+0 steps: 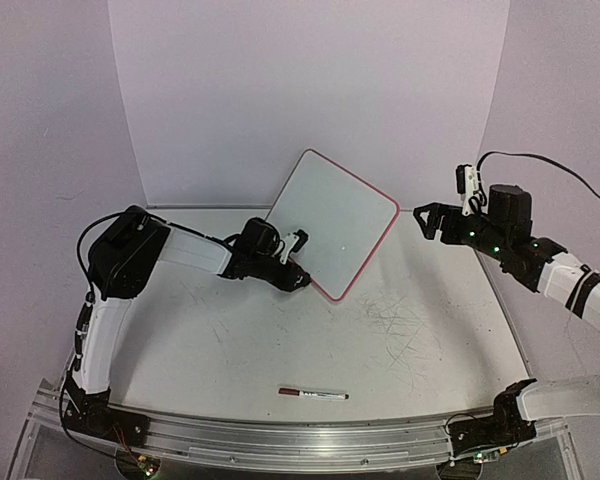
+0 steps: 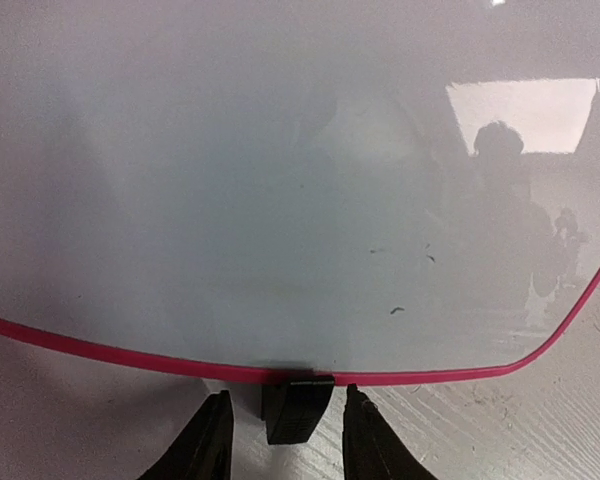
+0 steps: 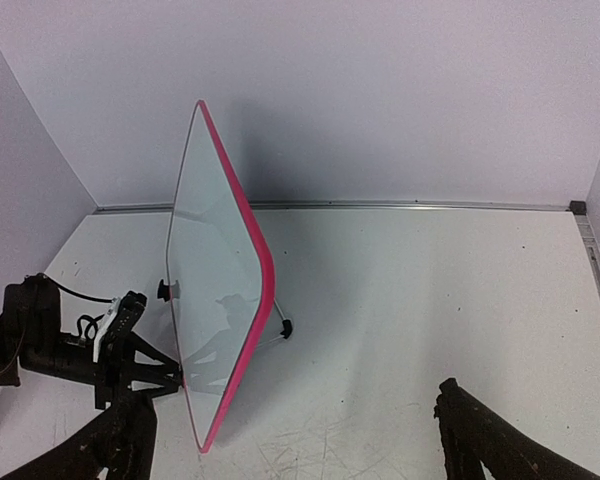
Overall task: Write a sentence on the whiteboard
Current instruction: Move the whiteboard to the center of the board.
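The whiteboard (image 1: 332,215) stands tilted at the back middle of the table, with a pink-red rim and a blank white face. No sentence shows on it, only a few tiny dark specks (image 2: 397,310). My left gripper (image 1: 299,261) is open at the board's lower left edge. In the left wrist view its fingers (image 2: 212,430) flank a black clip foot (image 2: 298,408) with gaps on both sides. My right gripper (image 1: 424,222) is open and empty, raised to the right of the board. In the right wrist view the board (image 3: 215,300) shows at a slant.
A dark red marker (image 1: 312,395) lies flat near the table's front edge, between the two arm bases. Grey scratch marks (image 1: 400,320) cover the tabletop right of centre. White walls close off the back and both sides.
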### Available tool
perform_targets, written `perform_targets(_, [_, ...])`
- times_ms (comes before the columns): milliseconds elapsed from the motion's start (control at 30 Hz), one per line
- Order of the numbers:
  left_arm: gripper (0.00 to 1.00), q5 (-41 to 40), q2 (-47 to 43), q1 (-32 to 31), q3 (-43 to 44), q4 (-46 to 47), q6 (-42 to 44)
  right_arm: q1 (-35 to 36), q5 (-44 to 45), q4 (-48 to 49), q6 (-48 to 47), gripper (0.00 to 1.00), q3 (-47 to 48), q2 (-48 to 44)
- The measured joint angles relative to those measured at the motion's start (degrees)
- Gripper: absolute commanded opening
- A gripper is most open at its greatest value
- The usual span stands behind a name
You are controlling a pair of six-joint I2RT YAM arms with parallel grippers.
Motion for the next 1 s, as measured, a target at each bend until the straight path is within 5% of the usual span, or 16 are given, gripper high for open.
perform_targets(233, [0.17, -4.86, 2.14, -2.35, 2.17, -0.24, 1.52, 0.00, -0.04, -0.09, 0.41, 0.98, -0.69, -0.87])
perform_targets(700, [0.04, -28.21, 3.10, -13.39, 3.73, -0.09, -7.72, 0.00, 3.48, -1.32, 4.68, 0.98, -1.73, -3.93])
perform_targets(1000, [0.52, -35.71, 4.84, -19.69, 6.05, -0.43, -17.88, 0.07, 4.39, -4.27, 6.98, 0.98, -2.63, -7.63])
